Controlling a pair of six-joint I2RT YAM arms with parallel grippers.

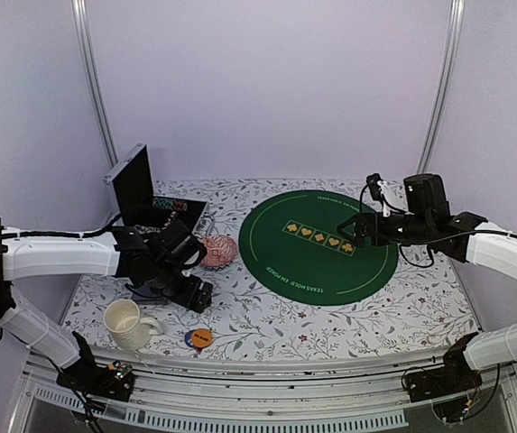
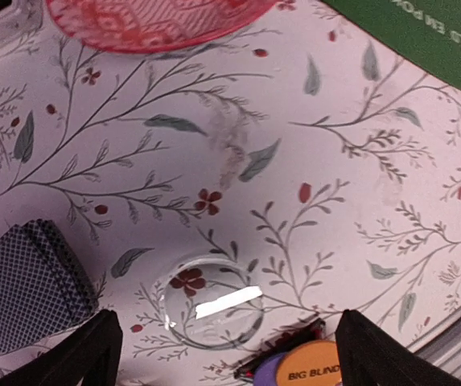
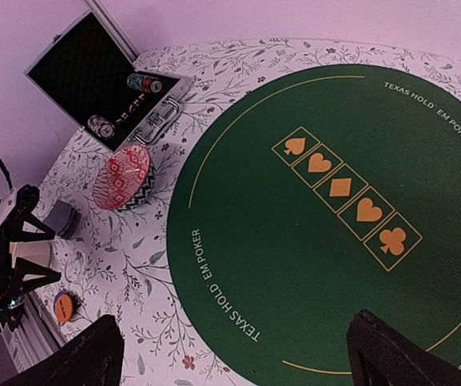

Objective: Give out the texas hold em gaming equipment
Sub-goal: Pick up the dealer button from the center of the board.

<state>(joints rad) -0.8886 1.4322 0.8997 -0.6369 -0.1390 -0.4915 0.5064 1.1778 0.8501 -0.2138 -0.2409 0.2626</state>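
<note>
On floral cloth [image 1: 384, 317], round orange button [image 1: 202, 338]

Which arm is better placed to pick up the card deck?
Left, likely. Its open jaws hang close above the card deck and orange button; the right arm's jaws are over the green mat.

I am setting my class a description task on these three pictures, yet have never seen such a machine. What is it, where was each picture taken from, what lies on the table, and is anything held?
Two robot arms are bolted at the near edge, each ending in a two-finger gripper. The wide picture looks from above and behind them; the other two come from a camera on each wrist. On the flowered cloth lie a green poker mat, a pink dish, a mug, an orange button, a deck of cards and an open case holding chips. The left gripper and the right gripper stand open, holding nothing.
</note>
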